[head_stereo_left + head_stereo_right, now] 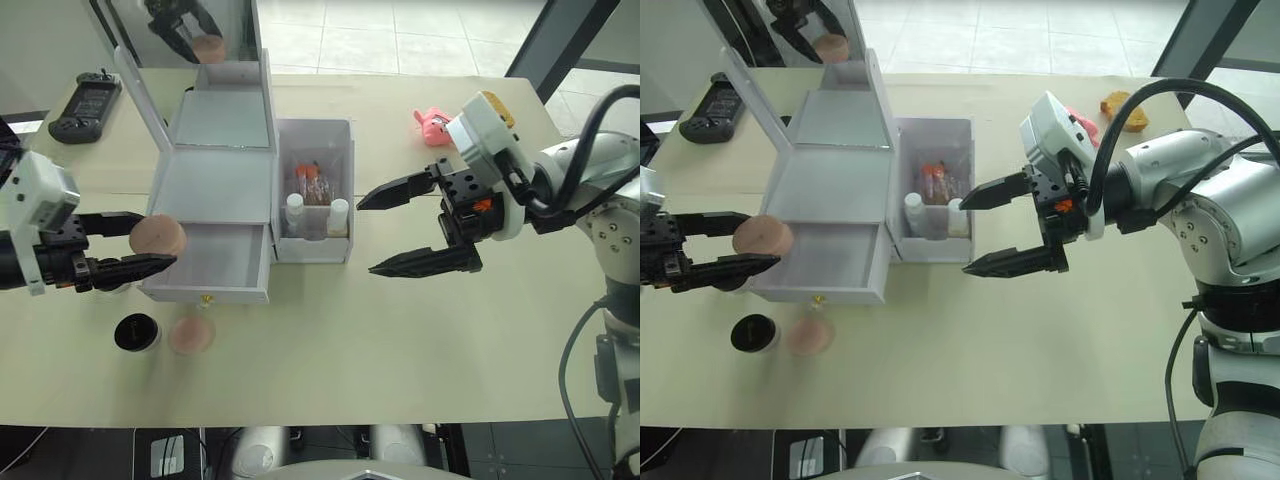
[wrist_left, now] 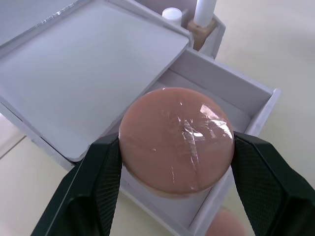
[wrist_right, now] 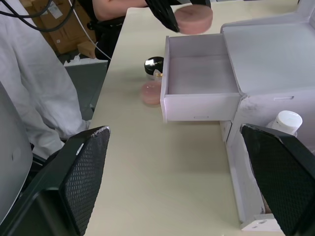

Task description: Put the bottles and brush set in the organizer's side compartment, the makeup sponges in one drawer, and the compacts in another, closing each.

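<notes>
Near edge: one compact (image 1: 137, 332) with a black lid and a second makeup sponge (image 1: 190, 335) lie side by side on the table (image 1: 400, 340), just in front of the pulled-out drawer (image 1: 225, 258).
Left gripper (image 1: 140, 244): fingers clamped on a pink makeup sponge (image 1: 157, 236), held flat, one finger on each side of its rim.
Key relation: the held sponge hangs at the drawer's left side, partly over the rim; the empty drawer floor lies to its right, so a short carry rightward would likely put it over the opening before letting go.
Nearer arm: the left one, judged best placed for both sponges and the compact, all on the organizer's left.
Right gripper (image 1: 400, 230): fingers spread wide and empty, hovering just right of the side compartment (image 1: 315, 135), not touching it.
Organizer (image 1: 215, 185): mirror lid raised at the far side, top tray bare, one gold-knobbed drawer open toward the near edge.
Side compartment contents: two white-capped bottles (image 1: 338, 212) standing at its near end, the brush set (image 1: 312, 182) behind them.
Far table: a pink plush toy (image 1: 432, 122) at right, a black handheld controller (image 1: 85, 104) at left.
Progress: the side compartment appears filled; one sponge is in hand; compacts not yet stowed.
</notes>
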You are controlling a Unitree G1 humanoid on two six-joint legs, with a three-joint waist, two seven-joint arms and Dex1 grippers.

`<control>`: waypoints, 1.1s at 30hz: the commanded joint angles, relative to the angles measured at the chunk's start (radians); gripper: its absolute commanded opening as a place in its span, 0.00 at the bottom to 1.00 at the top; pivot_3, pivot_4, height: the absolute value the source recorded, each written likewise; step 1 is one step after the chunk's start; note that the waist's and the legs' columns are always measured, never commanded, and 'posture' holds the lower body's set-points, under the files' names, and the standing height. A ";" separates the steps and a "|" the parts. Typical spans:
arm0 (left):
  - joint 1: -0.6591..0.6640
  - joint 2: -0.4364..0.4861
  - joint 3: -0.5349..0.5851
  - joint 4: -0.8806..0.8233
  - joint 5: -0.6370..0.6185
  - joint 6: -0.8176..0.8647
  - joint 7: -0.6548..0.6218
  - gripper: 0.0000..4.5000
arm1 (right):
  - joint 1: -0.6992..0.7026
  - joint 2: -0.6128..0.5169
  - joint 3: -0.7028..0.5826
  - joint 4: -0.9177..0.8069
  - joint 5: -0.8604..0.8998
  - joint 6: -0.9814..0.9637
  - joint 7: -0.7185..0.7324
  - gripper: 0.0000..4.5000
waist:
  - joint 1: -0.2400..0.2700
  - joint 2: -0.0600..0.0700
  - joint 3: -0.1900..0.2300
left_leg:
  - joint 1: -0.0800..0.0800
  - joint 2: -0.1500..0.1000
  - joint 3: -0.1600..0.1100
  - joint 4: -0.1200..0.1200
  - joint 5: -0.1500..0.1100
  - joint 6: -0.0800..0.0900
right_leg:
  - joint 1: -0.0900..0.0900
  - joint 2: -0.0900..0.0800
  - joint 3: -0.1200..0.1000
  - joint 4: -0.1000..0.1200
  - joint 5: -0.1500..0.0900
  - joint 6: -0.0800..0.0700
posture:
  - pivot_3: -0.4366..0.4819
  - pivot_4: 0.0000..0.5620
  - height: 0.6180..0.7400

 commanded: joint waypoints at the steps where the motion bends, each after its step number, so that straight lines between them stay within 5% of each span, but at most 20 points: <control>1: -0.089 0.000 -0.087 0.029 0.061 -0.015 -0.015 0.66 | 0.009 -0.010 -0.049 -0.036 0.027 0.007 -0.023 1.00 | 0.000 0.000 0.000 | 0.000 0.000 0.000 0.000 0.000 0.000 | -0.001 0.000 0.000 0.000 0.000 0.000 | 0.48 0.27 1.00; 25: -0.172 -0.045 -0.149 -0.004 0.143 0.067 -0.093 0.66 | 0.058 -0.018 -0.095 -0.062 0.050 -0.028 -0.082 1.00 | 0.001 -0.001 0.000 | -0.001 0.001 0.003 0.001 0.000 0.000 | -0.004 -0.001 0.003 0.002 0.000 0.000 | 0.48 0.27 1.00; 26: -0.173 -0.045 -0.149 -0.002 0.145 0.066 -0.095 0.83 | 0.057 -0.017 -0.093 -0.061 0.048 -0.030 -0.082 1.00 | 0.001 -0.001 0.000 | -0.001 0.001 0.003 0.001 0.000 0.000 | -0.004 -0.001 0.003 0.002 0.000 0.000 | 0.48 0.27 1.00; 28: -0.171 -0.042 -0.149 -0.003 0.144 0.070 -0.104 0.96 | 0.057 -0.015 -0.092 -0.059 0.045 -0.036 -0.083 1.00 | 0.001 -0.001 0.000 | -0.001 0.001 0.003 0.001 0.000 0.000 | -0.004 -0.001 0.003 0.002 0.000 0.000 | 0.48 0.27 1.00; 33: -0.185 -0.034 -0.131 0.006 0.149 0.075 -0.107 0.99 | 0.058 -0.014 -0.091 -0.053 0.045 -0.047 -0.075 1.00 | 0.001 -0.001 0.000 | -0.001 0.001 0.003 0.001 0.000 0.000 | -0.004 -0.001 0.003 0.002 0.000 0.000 | 0.48 0.27 1.00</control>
